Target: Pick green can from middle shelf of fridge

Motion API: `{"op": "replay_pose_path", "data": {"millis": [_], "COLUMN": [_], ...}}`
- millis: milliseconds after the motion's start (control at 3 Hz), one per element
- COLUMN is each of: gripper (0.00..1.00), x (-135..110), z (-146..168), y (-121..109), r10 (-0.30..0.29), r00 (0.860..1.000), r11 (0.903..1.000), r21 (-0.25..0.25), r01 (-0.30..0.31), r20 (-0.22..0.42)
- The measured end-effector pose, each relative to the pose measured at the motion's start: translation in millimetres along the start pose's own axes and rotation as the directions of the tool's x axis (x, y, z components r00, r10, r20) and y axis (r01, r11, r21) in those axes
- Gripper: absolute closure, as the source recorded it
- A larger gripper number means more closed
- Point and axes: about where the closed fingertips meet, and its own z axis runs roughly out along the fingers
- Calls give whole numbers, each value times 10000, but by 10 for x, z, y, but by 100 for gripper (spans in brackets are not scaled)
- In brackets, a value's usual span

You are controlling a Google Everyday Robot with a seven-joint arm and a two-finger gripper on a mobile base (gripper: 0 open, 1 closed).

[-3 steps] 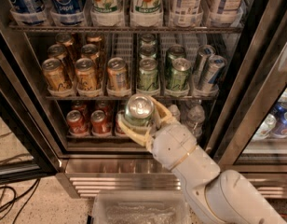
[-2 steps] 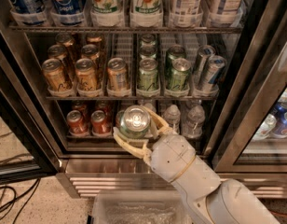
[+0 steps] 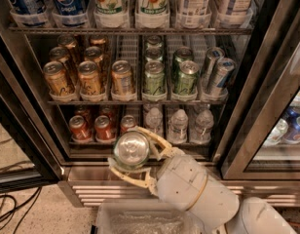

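Gripper [image 3: 123,147] clamped on can [image 3: 132,149], lid facing camera, low in front of fridge [image 3: 240,130], below middle shelf [image 3: 130,102].

You had the gripper [image 3: 131,153] low before the fridge [image 3: 259,116], clasping a can [image 3: 132,148] with its silver lid facing the camera, below the middle shelf [image 3: 135,101] lined with gold cans [image 3: 89,77] and green cans [image 3: 186,77].

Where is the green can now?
Camera view: the green can sits in the gripper, low centre-left, in front of the red cans and water bottles, just above the louvred base.
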Motion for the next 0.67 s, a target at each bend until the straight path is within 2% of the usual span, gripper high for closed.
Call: {"op": "replay_pose_path", "data": {"millis": [333,667], "gripper": [100,100], "x": [-334,-335], "z": [-54,-55], "y": [217,217], "r10": [-638,-639], "r00": [9975,9974], "r11": [9960,9960], "r21": [-604,-605], "r01": [656,658], "r20": [318,319]}}
